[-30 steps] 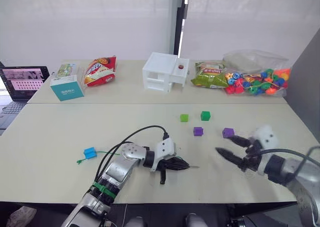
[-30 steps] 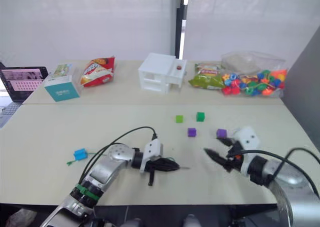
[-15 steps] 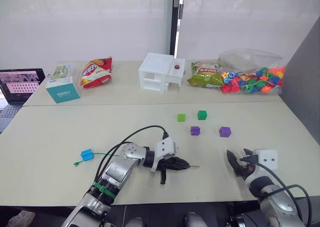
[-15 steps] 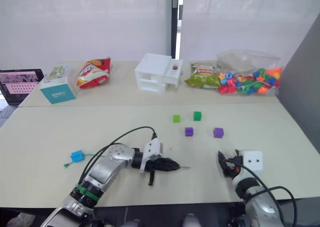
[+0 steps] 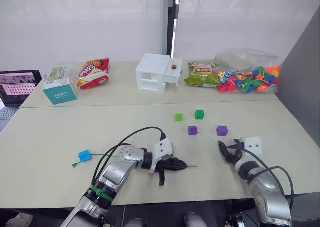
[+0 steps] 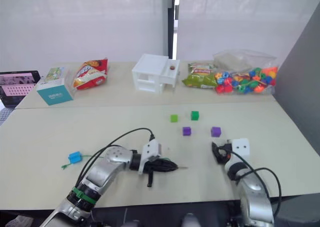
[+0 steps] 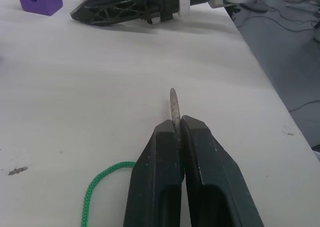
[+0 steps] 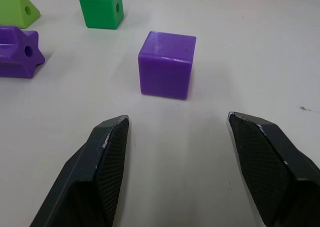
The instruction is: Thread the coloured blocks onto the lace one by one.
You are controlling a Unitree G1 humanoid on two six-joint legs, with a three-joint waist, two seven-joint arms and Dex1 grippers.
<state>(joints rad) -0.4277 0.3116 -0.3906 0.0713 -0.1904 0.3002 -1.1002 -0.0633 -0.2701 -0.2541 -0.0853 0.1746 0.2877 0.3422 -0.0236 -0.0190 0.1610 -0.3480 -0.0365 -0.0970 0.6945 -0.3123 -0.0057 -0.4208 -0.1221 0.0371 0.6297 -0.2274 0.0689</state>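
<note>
Left gripper [image 7: 181,129] pinches lace [image 7: 100,184] tight by dark tip (tip pokes out). Right gripper [image 8: 177,124] wide open, empty, facing purple block [image 8: 166,64].

- My left pincer [image 7: 179,132] hides most of the lace's dark tip [image 7: 173,103].
- The light green block [image 8: 17,8] is cut off at the frame edge.
- The laptop [image 5: 15,83] is cropped.

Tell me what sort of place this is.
Probably a lab or office room set up for robot trials: plain tables against a white wall, an open laptop at the edge, and snack bags and a bag of beads laid out as props.
</note>
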